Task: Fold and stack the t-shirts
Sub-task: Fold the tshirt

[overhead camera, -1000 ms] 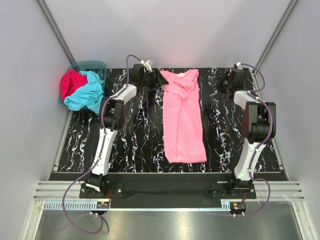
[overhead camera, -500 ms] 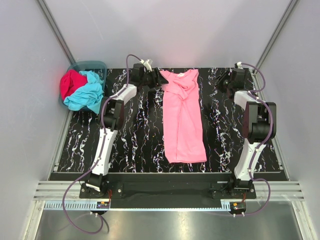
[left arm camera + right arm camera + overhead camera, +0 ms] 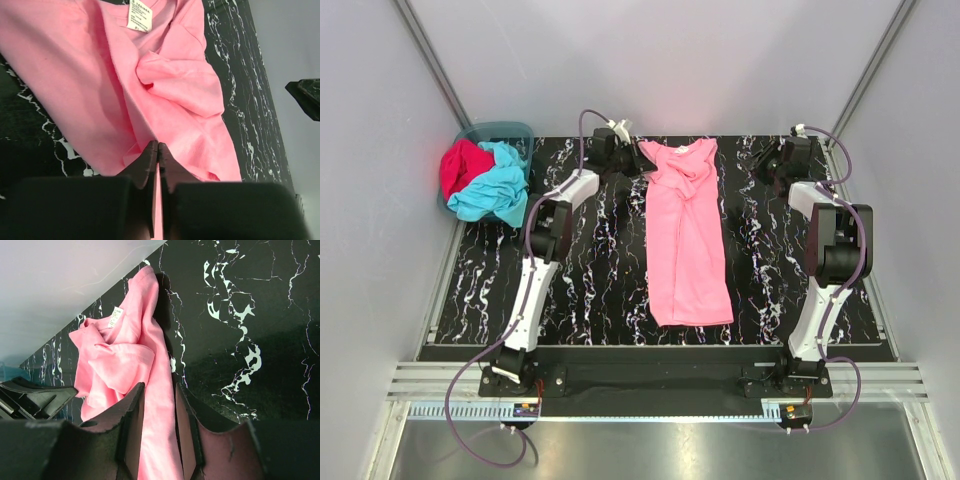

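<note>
The pink t-shirt [image 3: 688, 235] lies lengthwise down the middle of the black marbled table [image 3: 580, 280], folded into a long narrow strip, collar end at the far edge, where the cloth is bunched and a white neck label [image 3: 140, 15] shows. The left gripper [image 3: 632, 166] is at the shirt's far-left corner; in its wrist view the jaws are pressed together with a thin edge of pink fabric pinched between them. The right gripper [image 3: 765, 165] sits near the far-right table edge, well apart from the shirt in the overhead view; its fingers [image 3: 132, 415] stand partly apart, and the pink between them appears to be the shirt seen beyond, not cloth in hand. The turquoise t-shirt [image 3: 492, 188] and the crimson t-shirt [image 3: 462, 165] are heaped unfolded in and over the teal basket [image 3: 500, 130] at the far-left corner. Risks as judged: the left grip appears to take only a narrow hem, possibly one layer, so a pull could slip free or peel the strip open. With one corner held and the right arm unengaged, a lift would drag the collar end askew. The crumpled sleeve area [image 3: 180, 85] would likely be folded in as creases unless smoothed.
</note>
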Robot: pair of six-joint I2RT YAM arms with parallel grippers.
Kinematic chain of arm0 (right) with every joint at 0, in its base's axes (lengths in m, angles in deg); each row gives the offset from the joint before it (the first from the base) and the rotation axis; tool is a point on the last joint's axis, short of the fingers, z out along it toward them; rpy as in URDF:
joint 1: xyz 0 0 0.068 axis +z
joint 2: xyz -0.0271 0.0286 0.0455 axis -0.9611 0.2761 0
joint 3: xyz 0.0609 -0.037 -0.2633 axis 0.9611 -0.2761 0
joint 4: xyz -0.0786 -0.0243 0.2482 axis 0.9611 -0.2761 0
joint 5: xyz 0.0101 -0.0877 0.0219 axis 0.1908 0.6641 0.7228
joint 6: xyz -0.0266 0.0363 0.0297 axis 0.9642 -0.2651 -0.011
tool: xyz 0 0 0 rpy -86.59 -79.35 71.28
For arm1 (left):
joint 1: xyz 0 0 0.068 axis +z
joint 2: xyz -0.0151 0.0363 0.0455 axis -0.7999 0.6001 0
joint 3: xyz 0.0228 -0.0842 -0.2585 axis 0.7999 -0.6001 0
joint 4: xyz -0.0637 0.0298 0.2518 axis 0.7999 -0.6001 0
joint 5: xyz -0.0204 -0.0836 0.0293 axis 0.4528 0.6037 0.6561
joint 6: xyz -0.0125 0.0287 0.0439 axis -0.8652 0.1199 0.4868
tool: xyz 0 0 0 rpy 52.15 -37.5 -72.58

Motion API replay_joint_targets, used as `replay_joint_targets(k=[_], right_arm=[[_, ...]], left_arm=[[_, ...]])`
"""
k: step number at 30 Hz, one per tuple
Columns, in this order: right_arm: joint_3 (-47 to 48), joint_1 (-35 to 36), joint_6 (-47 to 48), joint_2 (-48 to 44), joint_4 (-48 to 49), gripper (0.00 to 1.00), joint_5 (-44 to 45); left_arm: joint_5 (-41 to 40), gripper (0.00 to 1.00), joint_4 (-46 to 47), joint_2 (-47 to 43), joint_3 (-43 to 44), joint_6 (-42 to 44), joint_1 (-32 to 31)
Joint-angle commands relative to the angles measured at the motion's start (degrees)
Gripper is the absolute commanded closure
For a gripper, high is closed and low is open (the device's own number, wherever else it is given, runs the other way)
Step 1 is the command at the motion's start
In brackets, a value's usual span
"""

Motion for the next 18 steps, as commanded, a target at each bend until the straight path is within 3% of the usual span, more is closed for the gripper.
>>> replay_joint_targets(k=[1, 6, 18], right_arm=[[-0.6, -0.4, -0.6, -1.2, 2.8, 0.62, -0.9], [-1.3, -0.4, -1.0, -1.2, 3.6, 0.62, -1.1], [-2.3, -0.4, -1.7, -1.2, 4.9, 0.64, -2.0]], left_arm=[[0.9, 1.00, 3.8, -1.3, -0.4, 0.1, -0.4], [0.6, 1.00, 5.7, -3.6, -1.3, -1.0, -1.3], [-2.0, 1.00, 6.4, -4.4, 6.4, -4.8, -5.7]])
